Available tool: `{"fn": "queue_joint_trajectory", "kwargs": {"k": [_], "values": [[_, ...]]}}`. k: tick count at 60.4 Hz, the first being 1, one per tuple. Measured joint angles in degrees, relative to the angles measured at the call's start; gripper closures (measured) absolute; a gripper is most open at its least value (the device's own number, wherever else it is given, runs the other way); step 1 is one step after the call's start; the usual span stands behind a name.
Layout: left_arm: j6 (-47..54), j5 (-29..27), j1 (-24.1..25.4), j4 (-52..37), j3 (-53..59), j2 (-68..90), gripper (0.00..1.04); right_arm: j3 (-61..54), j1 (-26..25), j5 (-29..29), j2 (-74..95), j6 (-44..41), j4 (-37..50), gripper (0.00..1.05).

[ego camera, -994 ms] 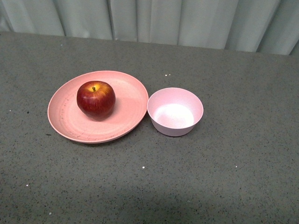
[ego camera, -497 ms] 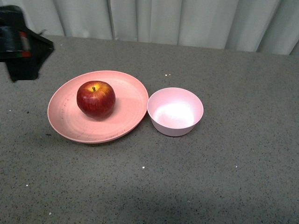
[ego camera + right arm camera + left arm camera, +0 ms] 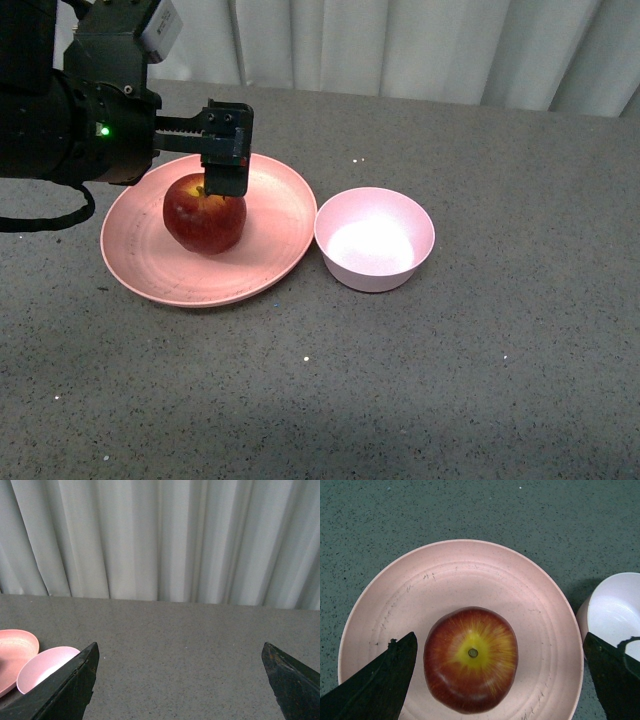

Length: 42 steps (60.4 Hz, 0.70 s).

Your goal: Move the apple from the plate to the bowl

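Left hand (image 3: 226, 165) came in from the left edge within the last second. It now hangs over the round dark-red apple with the yellow stem patch (image 3: 471, 660), fingers spread wide either side, no contact. The apple hasn't moved: it sits left of centre on the wide salmon-pink speckled plate (image 3: 275, 235). The small deep pale pink bowl (image 3: 375, 240) is empty, right against the plate's right rim on the grey speckled tabletop (image 3: 450, 380). My read: approach done, descend and pinch next. Right hand (image 3: 180, 650) is also spread, parked facing the pale curtain (image 3: 160, 540). No readable labels or writing, only a green LED (image 3: 103, 130) on my left arm.
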<state>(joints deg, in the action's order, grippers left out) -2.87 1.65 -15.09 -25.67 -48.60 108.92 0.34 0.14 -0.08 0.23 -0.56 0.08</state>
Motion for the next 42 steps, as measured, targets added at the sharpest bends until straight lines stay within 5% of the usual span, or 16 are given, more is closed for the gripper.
{"fn": "queue_joint_trajectory", "kwargs": {"k": [42], "values": [[1.70, -1.40, 0.83, 3.85, -4.92, 9.68, 0.09, 0.00, 0.00, 0.00, 0.00, 0.00, 0.00, 0.09]]}}
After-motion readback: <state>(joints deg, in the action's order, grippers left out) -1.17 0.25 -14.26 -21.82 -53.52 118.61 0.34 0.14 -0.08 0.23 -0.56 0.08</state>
